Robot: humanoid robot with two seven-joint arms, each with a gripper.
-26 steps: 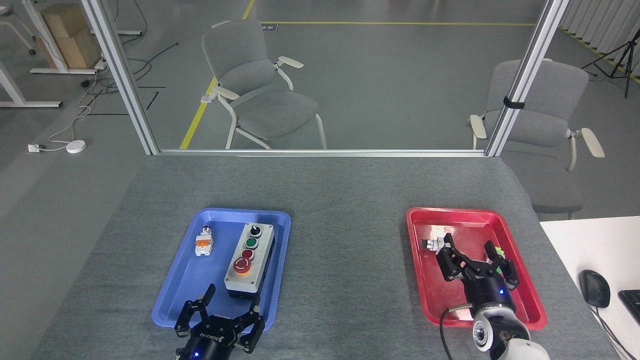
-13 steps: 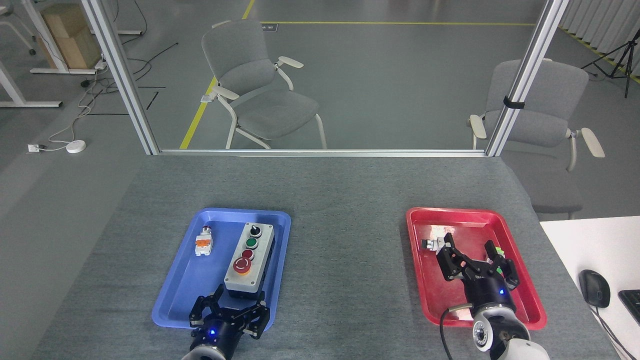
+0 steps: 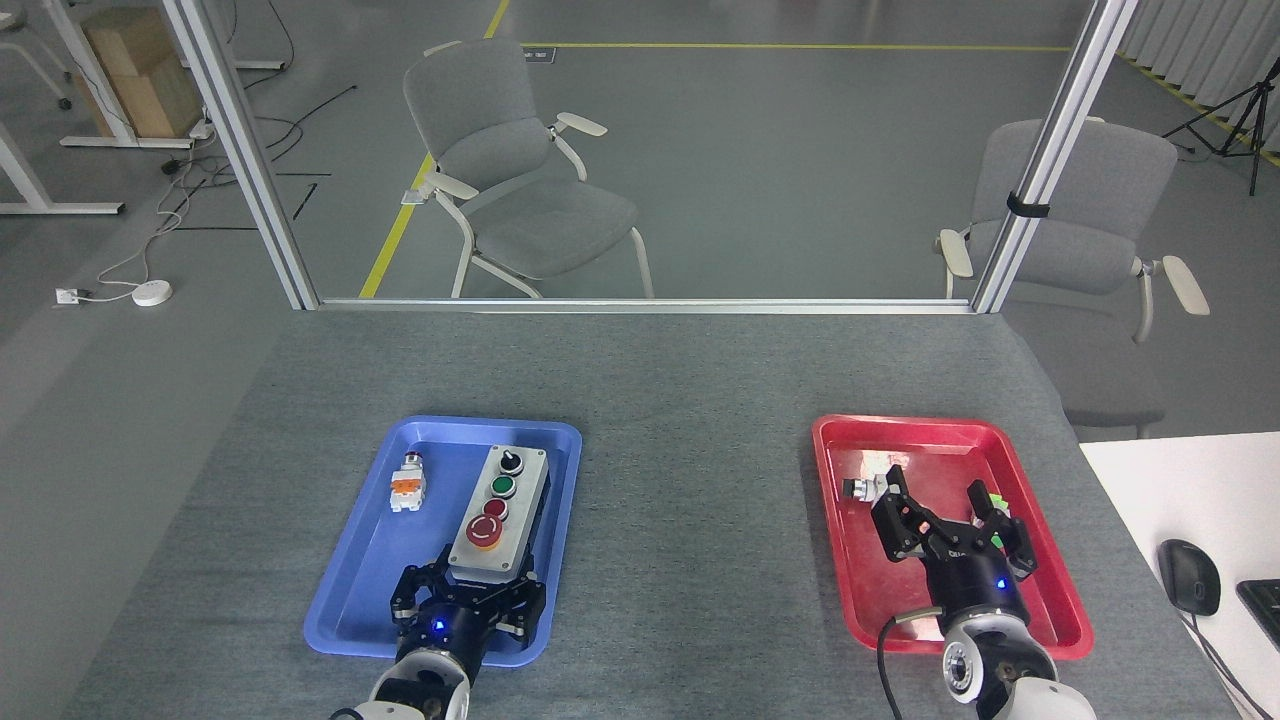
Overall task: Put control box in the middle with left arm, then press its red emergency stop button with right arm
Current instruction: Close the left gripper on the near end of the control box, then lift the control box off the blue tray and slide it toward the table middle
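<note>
Currently: left black clawed tool (image 3: pixel 468 600) spread wide, straddling near end of oblong light-grey control box (image 3: pixel 499 514) in blue plastic tray (image 3: pixel 360 590). Advice: seat fingers either side, close squarely, lift clear of rim.

Bench (image 3: pixel 690 400) was covered in matt, felt-like grey cloth. Blue tray (image 3: pixel 365 570) and red tray (image 3: pixel 850 590) appeared as smooth, glossy plastic.
</note>
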